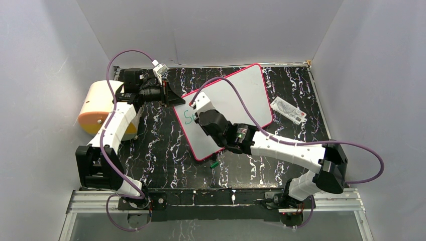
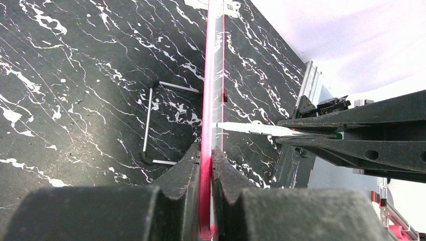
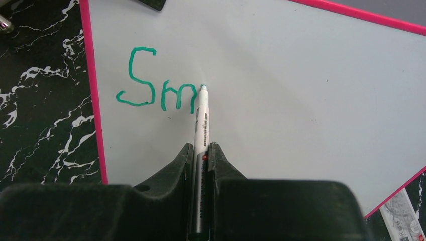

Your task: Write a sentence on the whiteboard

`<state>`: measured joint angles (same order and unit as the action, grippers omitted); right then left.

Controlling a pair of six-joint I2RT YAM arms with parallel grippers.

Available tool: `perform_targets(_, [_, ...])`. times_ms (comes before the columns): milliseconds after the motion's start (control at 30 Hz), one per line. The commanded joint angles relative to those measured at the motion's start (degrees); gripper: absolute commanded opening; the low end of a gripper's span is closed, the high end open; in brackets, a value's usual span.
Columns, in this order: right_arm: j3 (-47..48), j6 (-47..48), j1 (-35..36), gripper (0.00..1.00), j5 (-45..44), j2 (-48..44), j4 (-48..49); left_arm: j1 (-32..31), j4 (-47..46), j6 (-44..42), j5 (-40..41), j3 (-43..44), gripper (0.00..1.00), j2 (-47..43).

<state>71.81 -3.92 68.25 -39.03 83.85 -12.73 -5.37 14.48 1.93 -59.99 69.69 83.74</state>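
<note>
The whiteboard (image 1: 236, 95), white with a pink-red rim, lies tilted on the dark marbled table. My left gripper (image 1: 171, 99) is shut on its far left edge; in the left wrist view the rim (image 2: 206, 191) sits edge-on between the two fingers. My right gripper (image 3: 201, 150) is shut on a white marker (image 3: 202, 125), its teal tip touching the board (image 3: 281, 90). The sentence (image 3: 158, 88) reads only "Sm" in teal at the board's upper left, with the tip at the end of the "m". In the top view the right gripper (image 1: 201, 111) covers only part of the "m (image 1: 189, 116)".
A small white packet with a red mark (image 1: 288, 110) lies right of the board. A green marker cap (image 1: 214, 163) lies by the board's near corner. A yellow-and-cream roll (image 1: 98, 105) stands at the far left. A wire stand (image 2: 150, 123) lies on the table behind the board.
</note>
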Motion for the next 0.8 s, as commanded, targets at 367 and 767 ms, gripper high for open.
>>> perform_targets(367, [0.8, -0.6, -0.7, 0.0, 2.6, -3.5, -0.9, -0.6, 2.7, -2.3, 3.6, -2.1, 0.0, -0.4])
perform_targets(767, [0.9, -1.2, -0.7, 0.0, 1.2, -2.2, -1.4, -0.6, 2.7, -2.3, 3.5, -2.1, 0.0, -0.3])
